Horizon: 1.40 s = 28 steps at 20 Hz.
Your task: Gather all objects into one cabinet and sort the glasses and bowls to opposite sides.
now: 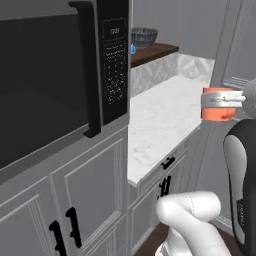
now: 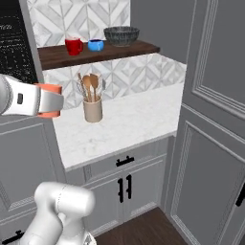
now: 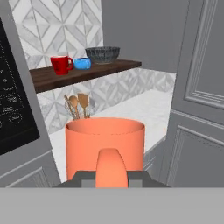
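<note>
- The orange mug (image 3: 105, 148) is held up in the air, in front of the near edge of the white bench (image 2: 129, 122).
- The jaws are closed tight on the orange mug, at the side where its handle (image 3: 110, 168) is.
- The mug stands upright. Its open top faces up and its long way runs up and down.
- In the hand view the handle points back at the camera, away from the shelf.
- In the left base view the orange mug (image 1: 218, 104) sits at the right, off the near right side of the bench.
- The dark brown shelf (image 2: 95, 51) hangs on the far wall, above the bench and well apart from the held mug.
- On the shelf the red mug (image 2: 73, 46) stands at the left. Its handle points right in the right base view.
- The small blue mug (image 2: 96, 45) sits just right of the red mug.
- The wide dark bowl (image 2: 121, 35) sits at the right end of the shelf, near the blue mug.
- A beige holder (image 2: 92, 109) with wooden spoons stands on the bench under the shelf.
- A black microwave (image 1: 55, 75) fills the left side, above grey cabinets (image 1: 75, 200).
</note>
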Motion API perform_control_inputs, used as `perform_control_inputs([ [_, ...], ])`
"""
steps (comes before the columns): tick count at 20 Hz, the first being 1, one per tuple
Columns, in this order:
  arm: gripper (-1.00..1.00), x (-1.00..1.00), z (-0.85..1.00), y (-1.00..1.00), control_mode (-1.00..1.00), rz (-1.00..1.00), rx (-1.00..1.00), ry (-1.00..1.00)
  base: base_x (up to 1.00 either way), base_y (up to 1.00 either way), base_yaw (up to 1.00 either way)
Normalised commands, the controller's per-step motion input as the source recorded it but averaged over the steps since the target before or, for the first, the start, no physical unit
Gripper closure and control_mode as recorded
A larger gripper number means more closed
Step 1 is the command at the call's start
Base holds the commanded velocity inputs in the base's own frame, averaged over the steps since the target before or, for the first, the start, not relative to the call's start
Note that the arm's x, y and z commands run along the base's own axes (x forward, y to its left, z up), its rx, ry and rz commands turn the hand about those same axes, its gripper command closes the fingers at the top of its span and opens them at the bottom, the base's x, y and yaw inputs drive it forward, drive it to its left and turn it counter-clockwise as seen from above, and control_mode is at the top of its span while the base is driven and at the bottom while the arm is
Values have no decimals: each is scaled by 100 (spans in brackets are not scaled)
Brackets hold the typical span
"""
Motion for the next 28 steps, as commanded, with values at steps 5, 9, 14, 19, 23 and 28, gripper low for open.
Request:
perform_control_inputs([
  [5, 100, 0, 0, 0, 100, 0, 0, 0, 6, -86, 23],
  [9, 100, 0, 0, 0, 100, 0, 0, 0, 15, -33, 29],
  [14, 100, 0, 0, 0, 100, 0, 0, 0, 13, -21, 34],
  [19, 100, 0, 0, 0, 100, 0, 0, 0, 4, -66, 27],
  [23, 100, 0, 0, 0, 100, 0, 0, 0, 7, -30, 33],
  [28, 100, 0, 0, 0, 100, 0, 0, 0, 2, -15, 41],
])
